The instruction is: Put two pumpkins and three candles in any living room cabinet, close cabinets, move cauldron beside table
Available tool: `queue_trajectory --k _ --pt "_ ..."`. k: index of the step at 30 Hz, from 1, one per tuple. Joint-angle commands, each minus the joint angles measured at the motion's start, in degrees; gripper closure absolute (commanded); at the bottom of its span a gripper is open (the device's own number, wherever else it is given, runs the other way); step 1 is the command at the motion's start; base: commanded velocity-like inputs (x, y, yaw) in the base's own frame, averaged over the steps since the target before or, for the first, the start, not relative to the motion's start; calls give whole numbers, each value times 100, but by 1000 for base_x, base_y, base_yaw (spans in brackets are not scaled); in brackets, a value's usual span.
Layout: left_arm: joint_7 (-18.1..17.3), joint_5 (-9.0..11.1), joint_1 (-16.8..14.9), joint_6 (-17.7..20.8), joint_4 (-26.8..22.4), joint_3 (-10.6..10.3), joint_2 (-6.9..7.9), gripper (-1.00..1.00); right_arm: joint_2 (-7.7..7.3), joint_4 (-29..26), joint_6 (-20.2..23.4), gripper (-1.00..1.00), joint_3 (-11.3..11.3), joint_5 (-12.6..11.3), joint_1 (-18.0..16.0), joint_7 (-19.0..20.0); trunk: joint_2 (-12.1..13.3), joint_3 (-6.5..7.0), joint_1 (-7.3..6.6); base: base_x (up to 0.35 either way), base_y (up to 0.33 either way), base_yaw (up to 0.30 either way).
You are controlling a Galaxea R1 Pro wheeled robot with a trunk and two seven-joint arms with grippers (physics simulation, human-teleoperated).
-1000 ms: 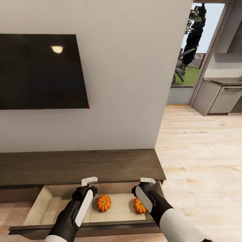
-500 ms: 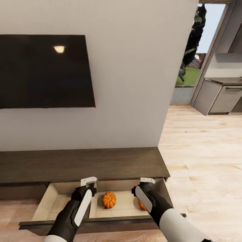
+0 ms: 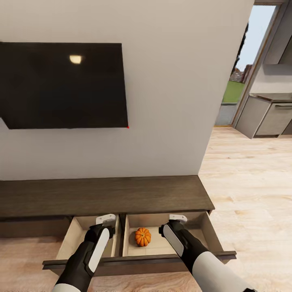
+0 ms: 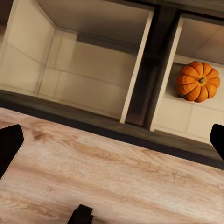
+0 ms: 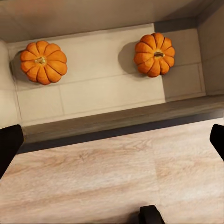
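Two pumpkins sit in the open drawer of the cabinet [image 3: 101, 196]: one [image 5: 44, 61] at the upper left of the right wrist frame, the other [image 5: 154, 54] at upper right, well apart on the pale floor of the right compartment. In the head view one pumpkin shows at lower centre, beside the divider; the right arm covers where the second would be. They lie here because the task wants them stored inside. No candles or cauldron in these frames.

Left gripper [image 3: 106, 219] hangs above the left compartment, which looks bare in the left wrist frame. Right gripper [image 3: 178, 218] hangs above the right compartment. Both wrist frames show dark fingertips at the far left and right edges with nothing between, so both are spread wide and hold nothing. Likely they are idle while the base moves.

Versus a second ago: the whole head picture has slid right, TV [image 3: 61, 85] and cabinet end included, so the camera has moved left, not the furniture. The drawer divider now shows between the arms. The second pumpkin, visible earlier by the right arm, is now hidden behind it. Arms keep the same pose.
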Motion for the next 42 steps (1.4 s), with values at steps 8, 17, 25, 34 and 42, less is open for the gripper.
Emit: queue_trajectory --k 8,17,25,34,42 --pt "41 -6 4 8 -323 -43 -42 -100 -16 0 -11 -100 0 -2 0 0 0 0 0 -45 96 0" --pt "53 -7 8 37 -504 -59 -46 -100 -13 0 -21 -100 2 4 0 -7 -281 -126 154 -1 3 0" --pt "53 -3 8 73 -516 -43 -45 -100 -16 0 -22 -100 1 5 0 -8 -602 -269 329 -108 0 0" --pt "44 -8 9 147 -602 -75 -35 -100 -10 0 -18 -100 4 3 0 -4 -722 -323 395 -79 0 0" --pt "29 -10 8 278 -670 -70 -30 -100 -8 5 -15 -100 1 5 0 -6 -401 -180 220 -2 0 0"
